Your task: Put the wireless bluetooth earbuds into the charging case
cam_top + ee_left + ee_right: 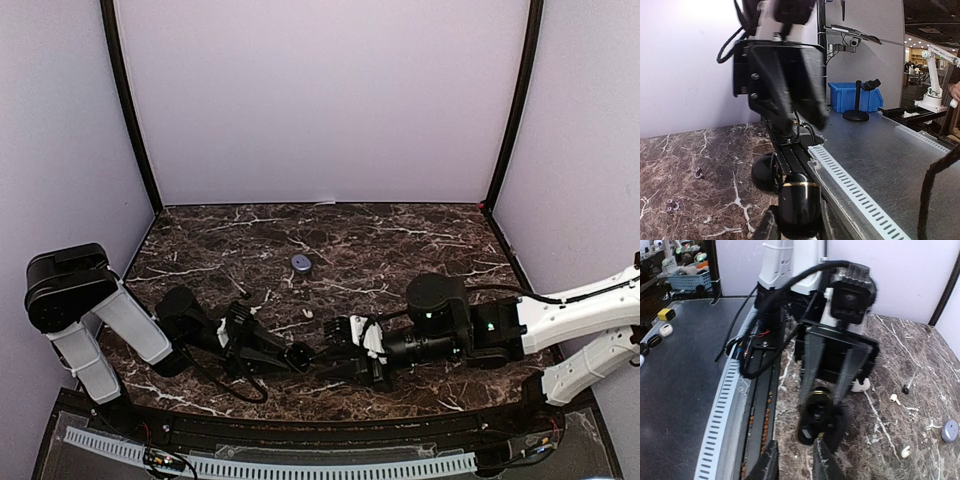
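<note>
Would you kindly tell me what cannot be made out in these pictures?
Right wrist view: the charging case in the left gripper is too dark inside to show an earbud.
Left wrist view: the right gripper is motion-blurred; any held earbud is unreadable.
Top view: the white earbuds are too small to count.

The case (815,422) is black and glossy with a gold rim. It sits low in the centre of the right wrist view, perhaps with its lid open. At right lies a white earbud (895,399). A stemmed black earbud (906,388) is just above it, and a second white earbud (905,451) is lower right.
</note>
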Available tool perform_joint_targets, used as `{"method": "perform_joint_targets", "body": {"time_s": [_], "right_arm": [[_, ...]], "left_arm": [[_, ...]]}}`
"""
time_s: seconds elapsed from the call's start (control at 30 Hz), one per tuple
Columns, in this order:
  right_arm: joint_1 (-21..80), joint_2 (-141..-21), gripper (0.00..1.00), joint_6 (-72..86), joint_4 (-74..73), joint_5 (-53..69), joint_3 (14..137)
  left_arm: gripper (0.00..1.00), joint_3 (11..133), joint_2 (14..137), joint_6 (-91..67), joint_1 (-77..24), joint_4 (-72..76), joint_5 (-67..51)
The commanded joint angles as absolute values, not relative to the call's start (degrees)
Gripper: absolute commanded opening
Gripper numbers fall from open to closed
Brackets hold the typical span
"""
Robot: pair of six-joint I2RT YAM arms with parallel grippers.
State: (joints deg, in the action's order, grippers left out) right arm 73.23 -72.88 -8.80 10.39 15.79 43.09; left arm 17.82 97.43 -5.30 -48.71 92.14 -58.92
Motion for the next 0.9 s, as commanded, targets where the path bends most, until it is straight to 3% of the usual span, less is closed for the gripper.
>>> {"method": "perform_joint_targets", "body": {"time_s": [0.0,0.1,0.37,0.87], "right_arm": [[78.5,-70.9,0.30,-23.8,10.1,7.3,42.9],[79.7,-71.7,0.35,-30.1,4.4,5.1,45.3],[83.6,-76.4,0.35,-45.2,0.3,-8.4,48.5],[84.1,-79.5,0.35,-53.0,3.0,-11.3,50.4]], "left_arm": [[0.00,17.6,97.1,-5.8,-48.4,102.6,-57.8],[0.00,17.5,96.6,-4.8,-48.3,100.3,-57.0],[0.00,17.5,96.1,-5.6,-48.3,99.2,-56.1],[0.00,16.9,95.5,-7.3,-48.3,99.8,-55.5]]}}
